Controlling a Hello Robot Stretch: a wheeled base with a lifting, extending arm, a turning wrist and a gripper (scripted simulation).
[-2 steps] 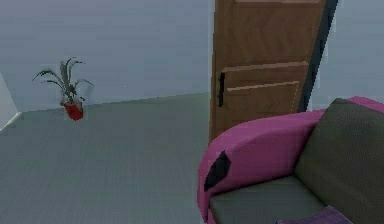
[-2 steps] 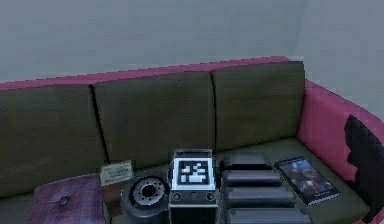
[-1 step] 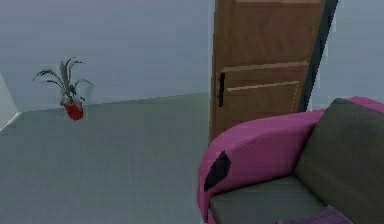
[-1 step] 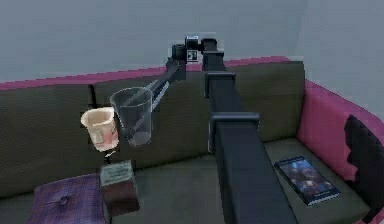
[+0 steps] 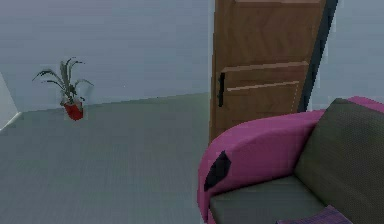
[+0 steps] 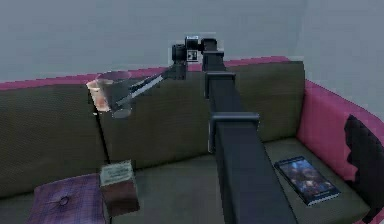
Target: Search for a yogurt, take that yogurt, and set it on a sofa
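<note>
In the arm side view my arm (image 6: pixel 235 130) reaches out over a pink sofa (image 6: pixel 340 110) with dark grey cushions. The gripper (image 6: pixel 113 97) points toward the view's left, in front of the backrest. A small pale pinkish cup, which could be the yogurt (image 6: pixel 99 92), hangs at the fingers' end above the seat, so the gripper holds it. A thin dark line runs from under the cup down to the seat cushion (image 6: pixel 190 180). The forward view shows one end of the sofa (image 5: pixel 262 148) at the lower right.
On the seat lie a small brownish box (image 6: pixel 118 186), a purple patterned cloth (image 6: pixel 68 200) and a dark flat book or tablet (image 6: pixel 308 178). Ahead stand a wooden door (image 5: pixel 262 65) and a potted plant (image 5: pixel 68 88) by the far wall, with bare grey floor (image 5: pixel 110 160) between.
</note>
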